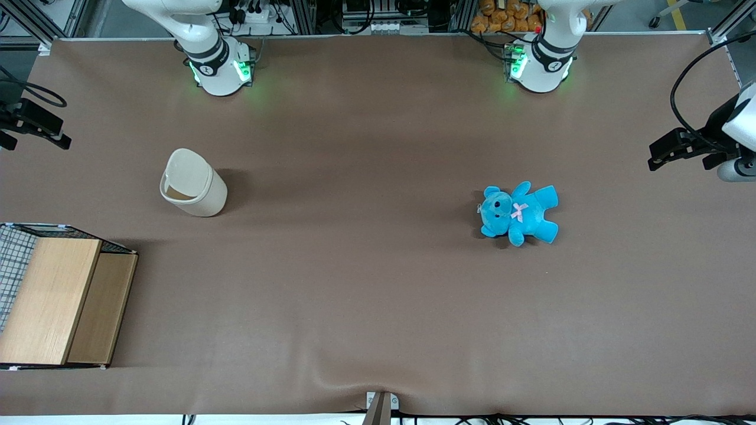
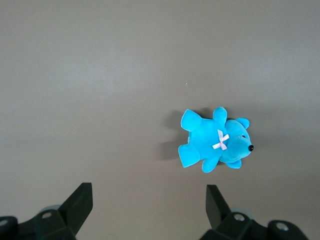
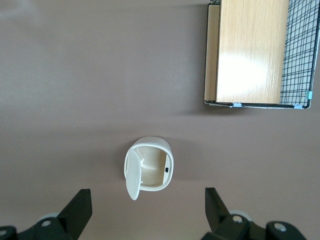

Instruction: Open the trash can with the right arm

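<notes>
trash can (image 3: 150, 170) lid (image 3: 132, 175) already flipped up, inside showing | gripper (image 3: 145, 212) hovers above it, jaws released, empty | task looks done

A robotics lab: a wide table (image 1: 378, 307) covered in one plain brown sheet, with two white arm bases (image 1: 220, 69) bolted at its edge farthest from the front camera — green lights glow on both. Aluminium frame posts (image 1: 307, 15), power strips and tangled cables (image 1: 260, 15) crowd the edge above them. The right arm's gripper (image 3: 145, 212), fingers spread wide, hangs high over the table, with a staged prop — a wooden-topped wire crate (image 3: 257, 52) — well apart from it.
</notes>
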Action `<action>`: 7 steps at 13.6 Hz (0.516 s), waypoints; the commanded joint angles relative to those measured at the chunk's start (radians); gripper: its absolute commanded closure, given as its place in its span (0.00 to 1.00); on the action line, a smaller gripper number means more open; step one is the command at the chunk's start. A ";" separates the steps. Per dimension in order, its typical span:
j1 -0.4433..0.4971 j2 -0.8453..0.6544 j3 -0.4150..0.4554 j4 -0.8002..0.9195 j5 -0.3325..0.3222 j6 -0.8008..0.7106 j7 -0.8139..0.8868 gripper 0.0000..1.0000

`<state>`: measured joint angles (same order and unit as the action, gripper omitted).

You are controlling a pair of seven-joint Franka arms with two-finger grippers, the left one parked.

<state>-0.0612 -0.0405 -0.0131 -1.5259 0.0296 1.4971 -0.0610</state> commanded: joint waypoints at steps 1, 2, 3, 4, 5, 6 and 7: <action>0.001 0.010 0.001 0.018 -0.016 -0.017 0.013 0.00; 0.001 0.010 0.001 0.018 -0.016 -0.030 0.013 0.00; 0.001 0.008 0.001 0.018 -0.016 -0.043 0.012 0.00; 0.000 0.010 -0.001 0.018 -0.016 -0.044 0.010 0.00; 0.000 0.010 -0.001 0.018 -0.017 -0.044 0.012 0.00; -0.002 0.010 -0.001 0.017 -0.020 -0.044 0.012 0.00; -0.002 0.010 0.001 0.016 -0.022 -0.044 0.012 0.00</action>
<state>-0.0613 -0.0405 -0.0139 -1.5259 0.0251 1.4663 -0.0603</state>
